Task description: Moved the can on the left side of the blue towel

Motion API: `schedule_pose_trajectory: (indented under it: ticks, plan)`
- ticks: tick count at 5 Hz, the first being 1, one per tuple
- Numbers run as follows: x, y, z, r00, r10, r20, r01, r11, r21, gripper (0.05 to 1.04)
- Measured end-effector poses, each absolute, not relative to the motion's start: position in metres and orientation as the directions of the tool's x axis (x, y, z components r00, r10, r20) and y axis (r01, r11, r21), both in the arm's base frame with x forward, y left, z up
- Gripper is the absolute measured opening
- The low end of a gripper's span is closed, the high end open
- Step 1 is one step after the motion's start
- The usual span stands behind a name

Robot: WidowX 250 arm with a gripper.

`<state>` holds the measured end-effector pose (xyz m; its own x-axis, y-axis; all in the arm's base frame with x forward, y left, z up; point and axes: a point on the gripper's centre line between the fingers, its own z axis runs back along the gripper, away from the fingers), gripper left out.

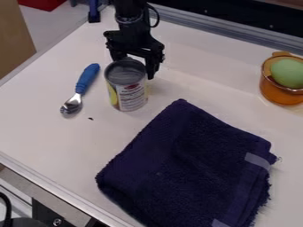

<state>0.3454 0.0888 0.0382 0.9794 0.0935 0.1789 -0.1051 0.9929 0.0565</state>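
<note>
The can (129, 91) stands upright on the white worktop (41, 122), toward its far left corner, its gray round top facing up and its label partly yellow, partly white with print. The black gripper (137, 62) is down at the can's far side, right by its rim; whether it is open, closed or gripping the can, I cannot tell.

Just beside the can, between it and the worktop's left edge, lies a spoon (86, 80), its blue handle toward the far edge and its metal bowl toward the near one. A small dark speck (91, 118) sits near that bowl.

The folded dark blue towel (183, 164) spreads from near the can to the near edge, one corner pointing toward the far edge; it does not touch the can. Well apart, over to the right, an orange translucent cup (278, 94) holds a green, egg-shaped thing (288, 73).
</note>
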Motion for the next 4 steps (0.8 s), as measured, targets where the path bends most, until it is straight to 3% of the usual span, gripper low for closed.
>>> schedule_pose_trajectory:
  ticks: [4]
  plan:
    - [0.283, 0.081, 0.041, 0.997, -0.029, 0.076, 0.024, 0.997, 0.077, 0.999]
